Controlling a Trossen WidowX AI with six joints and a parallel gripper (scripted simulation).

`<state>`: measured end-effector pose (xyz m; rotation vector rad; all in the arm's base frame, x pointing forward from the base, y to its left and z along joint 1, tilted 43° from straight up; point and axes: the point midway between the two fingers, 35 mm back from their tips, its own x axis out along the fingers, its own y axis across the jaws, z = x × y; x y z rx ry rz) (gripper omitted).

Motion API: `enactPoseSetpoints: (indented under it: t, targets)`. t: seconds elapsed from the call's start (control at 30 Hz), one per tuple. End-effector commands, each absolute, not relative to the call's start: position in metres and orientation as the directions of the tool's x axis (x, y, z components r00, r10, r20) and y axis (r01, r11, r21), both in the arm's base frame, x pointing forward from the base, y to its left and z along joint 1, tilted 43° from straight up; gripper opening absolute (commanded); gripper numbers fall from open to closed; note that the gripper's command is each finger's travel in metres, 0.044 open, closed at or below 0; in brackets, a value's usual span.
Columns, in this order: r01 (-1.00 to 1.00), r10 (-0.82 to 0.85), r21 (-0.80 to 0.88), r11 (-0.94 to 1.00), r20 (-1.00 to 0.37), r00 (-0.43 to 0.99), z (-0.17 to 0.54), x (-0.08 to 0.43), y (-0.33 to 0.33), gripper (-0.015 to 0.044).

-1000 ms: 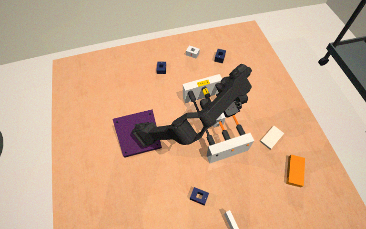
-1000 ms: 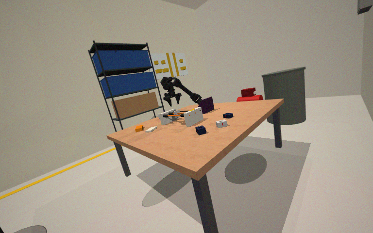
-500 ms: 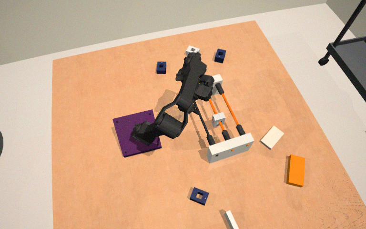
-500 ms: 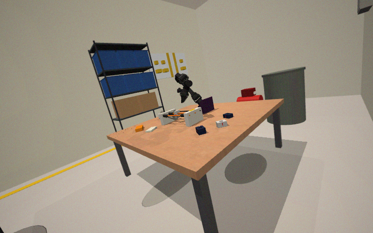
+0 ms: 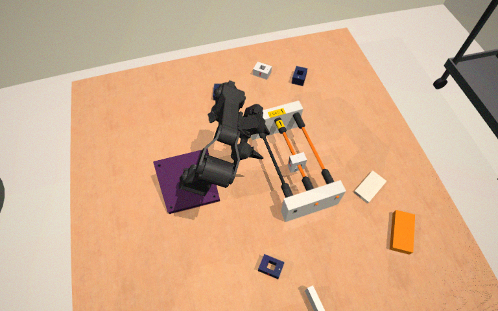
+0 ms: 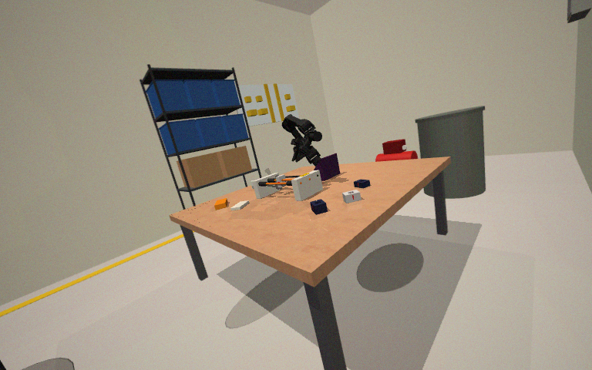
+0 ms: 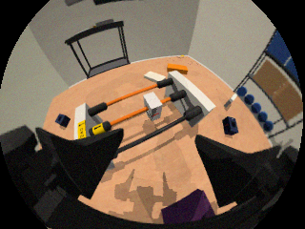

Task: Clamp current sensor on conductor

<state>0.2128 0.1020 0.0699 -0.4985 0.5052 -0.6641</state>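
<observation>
The white current sensor (image 5: 297, 161) (image 7: 152, 106) sits around the middle orange conductor (image 5: 288, 142) (image 7: 128, 117), nearer the end block away from the LOAD label (image 5: 275, 113) (image 7: 81, 130). This conductor has a yellow band at its LOAD end. No wide gap shows in the sensor, but I cannot tell whether it is latched. A small red mark shows on its side; its arrow direction is too small to read. My gripper (image 5: 264, 146) (image 7: 160, 135) is open and empty, beside the black conductor and apart from the sensor.
An orange conductor (image 5: 312, 146) and a black conductor (image 5: 273, 159) flank the middle one. Dark blue blocks (image 5: 299, 75) (image 5: 270, 266) and a white block with a hole (image 5: 262, 70) lie around. A cream block (image 5: 369, 186) and an orange block (image 5: 403, 231) lie beyond the rack.
</observation>
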Motion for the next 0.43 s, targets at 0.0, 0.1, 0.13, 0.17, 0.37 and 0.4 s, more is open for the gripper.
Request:
enactPoseSetpoints:
  t: [0.0, 0.1, 0.13, 0.17, 0.37, 0.4]
  targets:
    - [0.452, -0.68, -0.571, 0.686, -0.28, 0.677, 0.07, 0.213, 0.104, 0.044]
    - [0.452, -0.68, -0.571, 0.686, -0.28, 0.677, 0.07, 0.213, 0.104, 0.044]
    - [0.452, -0.68, -0.571, 0.686, -0.28, 0.677, 0.07, 0.213, 0.104, 0.044]
    - [0.452, -0.68, -0.571, 0.686, -0.28, 0.677, 0.07, 0.213, 0.104, 0.044]
    - [0.616, -0.759, -0.443, 0.651, -0.38, 0.529, 0.074, 0.238, 0.106, 0.044]
    - [0.514, -0.723, -0.535, 0.671, -0.32, 0.612, 0.07, 0.22, 0.103, 0.044]
